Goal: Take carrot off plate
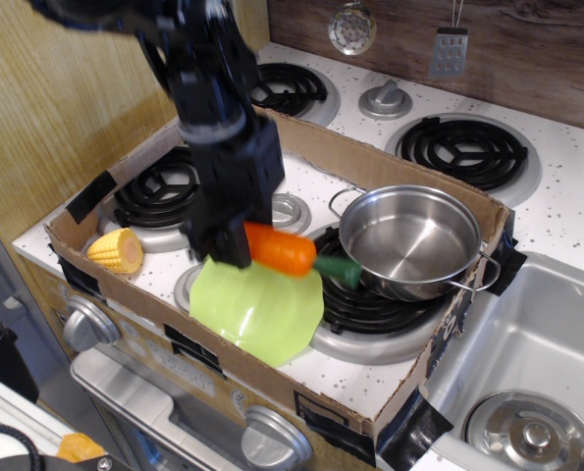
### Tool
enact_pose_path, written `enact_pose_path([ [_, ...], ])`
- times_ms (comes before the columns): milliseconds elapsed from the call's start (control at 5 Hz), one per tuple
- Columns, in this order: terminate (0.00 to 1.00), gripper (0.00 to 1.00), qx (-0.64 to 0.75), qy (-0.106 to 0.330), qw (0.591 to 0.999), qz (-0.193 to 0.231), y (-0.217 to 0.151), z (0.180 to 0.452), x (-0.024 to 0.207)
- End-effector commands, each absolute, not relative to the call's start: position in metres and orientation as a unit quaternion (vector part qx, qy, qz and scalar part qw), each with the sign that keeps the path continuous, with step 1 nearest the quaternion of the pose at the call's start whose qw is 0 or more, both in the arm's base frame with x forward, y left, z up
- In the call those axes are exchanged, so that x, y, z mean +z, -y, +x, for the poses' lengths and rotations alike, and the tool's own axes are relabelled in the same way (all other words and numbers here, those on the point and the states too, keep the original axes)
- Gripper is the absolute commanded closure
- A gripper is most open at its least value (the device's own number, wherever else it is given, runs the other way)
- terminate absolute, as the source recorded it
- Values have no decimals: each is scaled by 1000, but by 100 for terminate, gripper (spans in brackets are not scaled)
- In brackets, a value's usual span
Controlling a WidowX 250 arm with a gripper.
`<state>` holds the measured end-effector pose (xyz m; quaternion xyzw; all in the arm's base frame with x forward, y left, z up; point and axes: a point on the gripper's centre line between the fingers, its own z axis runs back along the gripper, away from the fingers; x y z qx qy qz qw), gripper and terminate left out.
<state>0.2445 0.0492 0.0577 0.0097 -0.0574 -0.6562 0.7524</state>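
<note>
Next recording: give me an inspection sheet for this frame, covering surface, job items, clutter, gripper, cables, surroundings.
Surface: speckled white stovetop with coil burners, partly fenced by a cardboard box wall.
Job's things: carrot lifted above the plate, held roughly level; plate bare.
Clutter: corn cob by the left burner; steel pan on the front right burner.
Gripper: gripper shut on the carrot's narrow end.
Cables: black cable at the bottom-left corner.
Surroundings: sink at right, wooden wall with a hanging strainer and grater.
</note>
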Motion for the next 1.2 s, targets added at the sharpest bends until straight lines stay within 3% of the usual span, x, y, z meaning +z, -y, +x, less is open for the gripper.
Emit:
enact_pose_path([
  [0,0,100,-679,68,731,24,-104,286,74],
  [400,0,100,-651,87,752,45,-140,319,71],
  [600,0,100,-615,92,780,71,-144,322,67],
  [800,0,100,-525,96,838,115,-145,321,59],
  [1000,0,100,-481,94,860,144,-145,320,49],
])
